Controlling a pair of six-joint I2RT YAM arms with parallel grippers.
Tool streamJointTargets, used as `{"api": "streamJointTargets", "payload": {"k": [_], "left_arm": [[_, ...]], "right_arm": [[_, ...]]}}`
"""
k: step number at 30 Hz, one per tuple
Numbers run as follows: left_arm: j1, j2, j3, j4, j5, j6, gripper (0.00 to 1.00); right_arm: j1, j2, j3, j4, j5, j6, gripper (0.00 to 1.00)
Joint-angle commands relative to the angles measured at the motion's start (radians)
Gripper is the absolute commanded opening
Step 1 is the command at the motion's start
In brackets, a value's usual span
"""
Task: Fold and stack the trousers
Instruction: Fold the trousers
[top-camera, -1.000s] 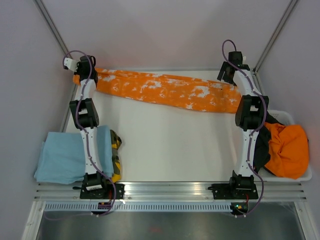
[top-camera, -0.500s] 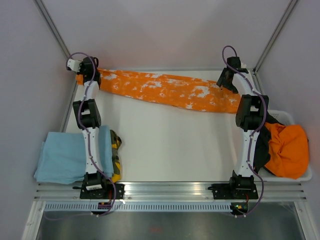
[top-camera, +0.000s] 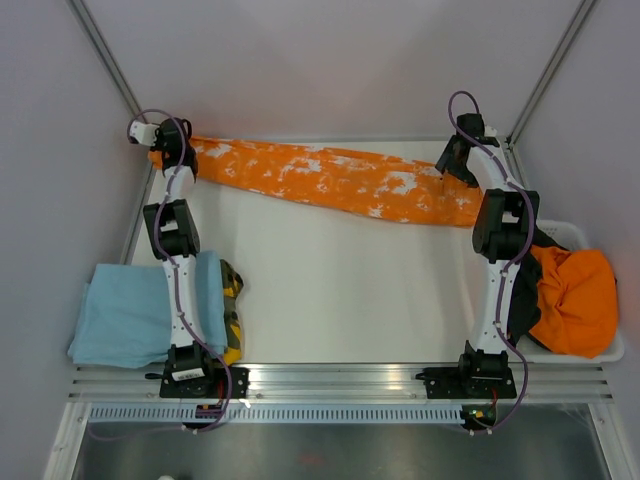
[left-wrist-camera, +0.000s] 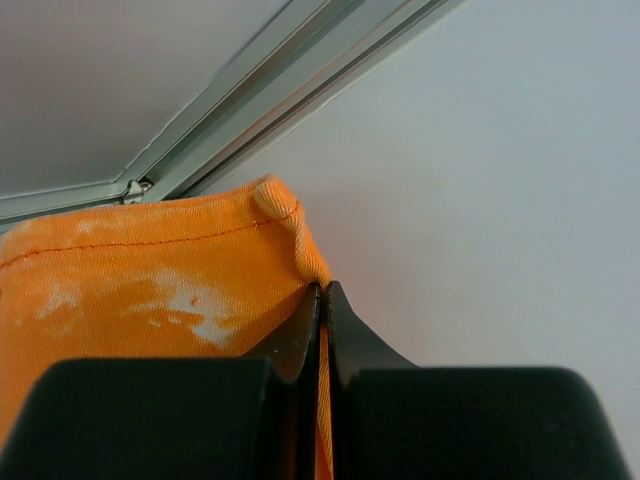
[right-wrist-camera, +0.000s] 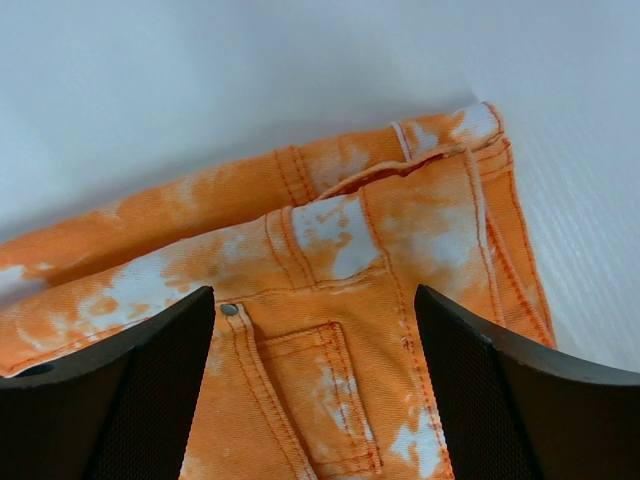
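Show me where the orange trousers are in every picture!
Top external: the orange trousers lie stretched along the far side of the table.
Left wrist: one hem corner, lower left, pinched in the shut left tool.
Right wrist: the waistband and pocket fill the lower middle, framed by the open right tool.
Shared landmark: the cloth's white splotches show in all three.

- A white table (top-camera: 330, 290) is filling the middle of the top view.
- A white plastic bin (top-camera: 572, 232) is sitting at the table's right edge.
- An aluminium rail (top-camera: 340, 378) is running along the near edge.
- Slanted metal frame posts (top-camera: 105, 55) are rising against pale grey walls (top-camera: 320, 70).
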Motion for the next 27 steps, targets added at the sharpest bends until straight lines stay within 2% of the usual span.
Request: {"api": "streamJointTargets", "payload": {"k": [1,7,8,9,12,14,15,16,21,27], "left_arm": [[0.028,0.020,0.066,0.145,0.002,0.000,0.02],[0.028,0.063,0.085,0.187,0.026,-0.050,0.02],[0.028,0.062,0.083,0.185,0.045,-0.043,0.06],[0.027,0.057,0.080,0.172,0.045,-0.041,0.22],[0.026,0.022,0.042,0.167,0.040,-0.021,0.58],[0.028,-0.029,-0.001,0.165,0.028,0.005,0.74],[0.028,-0.050,-0.015,0.158,0.023,0.014,0.91],[0.028,-0.070,-0.036,0.152,0.019,0.022,0.96],[0.031,-0.243,-0.139,0.058,0.051,0.104,0.99],[0.028,-0.457,-0.346,-0.011,0.236,0.210,0.97]], "right_arm": [[-0.004,-0.058,0.013,-0.006,0.001,0.013,0.87],[-0.007,-0.067,0.015,-0.020,0.018,0.016,0.86],[-0.007,-0.067,0.012,-0.023,0.021,0.017,0.86],[-0.006,-0.065,0.012,-0.032,0.024,0.020,0.86],[-0.007,-0.064,0.010,-0.052,0.034,0.031,0.86],[-0.009,-0.072,0.004,-0.058,0.040,0.028,0.87],[-0.012,-0.075,0.003,-0.061,0.044,0.031,0.89],[-0.016,-0.078,0.001,-0.063,0.046,0.030,0.91],[-0.055,-0.078,0.003,-0.100,0.021,0.036,0.94],[-0.058,-0.079,-0.036,-0.058,-0.008,-0.107,0.94]]}}
